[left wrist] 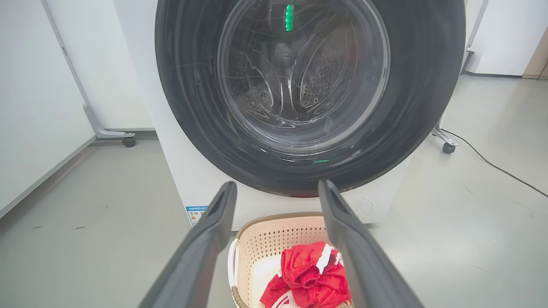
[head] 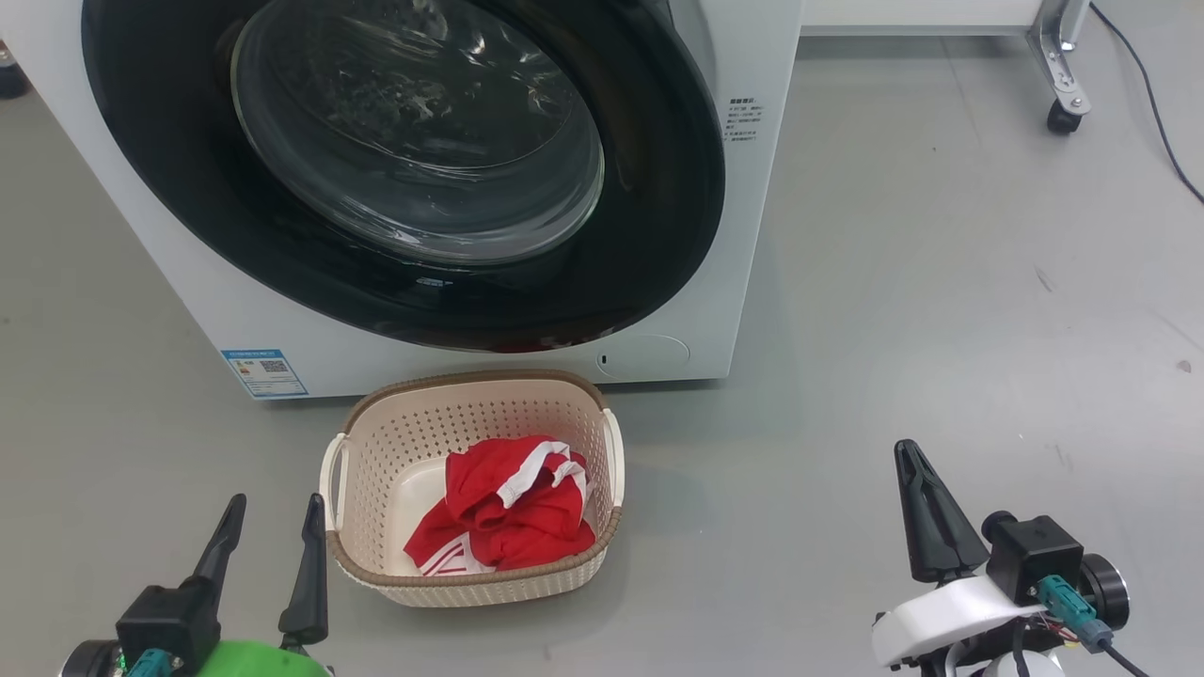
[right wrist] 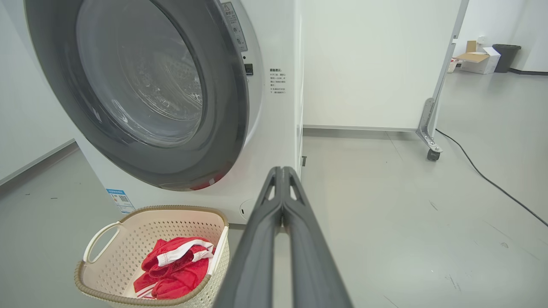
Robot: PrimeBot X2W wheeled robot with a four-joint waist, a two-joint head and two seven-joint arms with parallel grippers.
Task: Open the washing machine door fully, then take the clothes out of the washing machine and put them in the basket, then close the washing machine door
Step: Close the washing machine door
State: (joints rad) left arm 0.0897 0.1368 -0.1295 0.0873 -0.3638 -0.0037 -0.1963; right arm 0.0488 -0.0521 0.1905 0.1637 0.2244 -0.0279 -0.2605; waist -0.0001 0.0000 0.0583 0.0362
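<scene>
1. The left gripper (head: pixel 276 500), two long dark fingers on a green wrist, has its jaws spread wide with nothing between them. It isn't touching anything either. It sits well above the grey floor (head: pixel 941 329), just beside the left end of the basket.
2. The right gripper (head: pixel 908 451), same dark fingers on a white wrist, has its jaws pressed tight together, tip to tip, and there's nothing pinched in there. It's over bare floor, well off to the right of the basket.
3. The small cream plastic basket with the perforated sides and brown woven-look rim (head: pixel 470 378) is on the floor right in front of the big white front-loading washing machine (head: pixel 743 282).
4. The bright red clothes with white stripes and trim (head: pixel 508 512) are bunched up inside the basket, toward its right side.
5. The large round washing machine door with the glossy black rim and bulging clear glass (head: pixel 414 141) sits against the machine's front and looks shut. Through the glass you can make out the steel drum.
</scene>
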